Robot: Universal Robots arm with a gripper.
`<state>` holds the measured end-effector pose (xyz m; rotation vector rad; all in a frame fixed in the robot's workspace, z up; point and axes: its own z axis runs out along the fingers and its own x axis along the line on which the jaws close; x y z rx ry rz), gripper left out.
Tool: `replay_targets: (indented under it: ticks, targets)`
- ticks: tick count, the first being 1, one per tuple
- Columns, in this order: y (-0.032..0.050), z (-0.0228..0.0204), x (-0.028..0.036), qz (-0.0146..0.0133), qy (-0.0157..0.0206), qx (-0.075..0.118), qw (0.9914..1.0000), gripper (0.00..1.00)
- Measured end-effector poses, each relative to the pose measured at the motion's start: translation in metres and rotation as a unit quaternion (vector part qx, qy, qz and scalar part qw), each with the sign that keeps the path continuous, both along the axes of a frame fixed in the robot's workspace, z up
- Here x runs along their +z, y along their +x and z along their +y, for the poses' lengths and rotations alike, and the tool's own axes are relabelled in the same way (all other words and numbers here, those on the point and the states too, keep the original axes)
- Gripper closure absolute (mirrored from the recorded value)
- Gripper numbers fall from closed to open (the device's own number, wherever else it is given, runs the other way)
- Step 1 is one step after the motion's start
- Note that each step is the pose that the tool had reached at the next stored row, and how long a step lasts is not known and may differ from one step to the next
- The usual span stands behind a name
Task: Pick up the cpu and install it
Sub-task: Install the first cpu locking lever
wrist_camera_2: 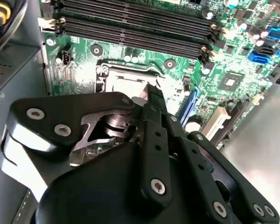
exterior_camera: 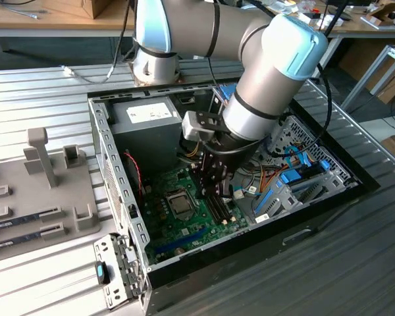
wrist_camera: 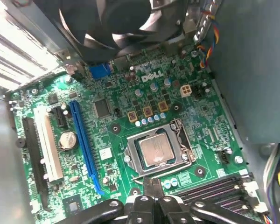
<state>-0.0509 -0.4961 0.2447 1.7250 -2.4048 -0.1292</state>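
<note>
- We see the cpu [wrist_camera: 157, 150] seated in the socket [wrist_camera: 159, 151] (frame apparently unlatched).
- Our gripper [wrist_camera: 152, 186] hovers just beside the socket, fingers pinched together, holding nothing.
- We judge a careless nudge could tilt the chip onto its contacts.

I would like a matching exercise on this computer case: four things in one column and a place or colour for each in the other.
Things:
1. cpu
2. gripper
3. long slot
4. fan

Descriptions:
A. blue
B. above the board, beside the socket
C. silvery, lying in the socket
D. dark blades, at the case wall

Pairs: 1-C, 2-B, 3-A, 4-D
</note>
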Motion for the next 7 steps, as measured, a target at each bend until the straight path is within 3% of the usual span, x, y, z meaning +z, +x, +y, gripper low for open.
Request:
replay_targets:
  ticks: [1,7]
  targets:
    - [0.0005,0.0001,0.0132,0.0001,0.0003,0.0,1.0,0.89]
    - [0.0005,0.0,0.0137,0.0003,0.0001,0.0,1.0,0.89]
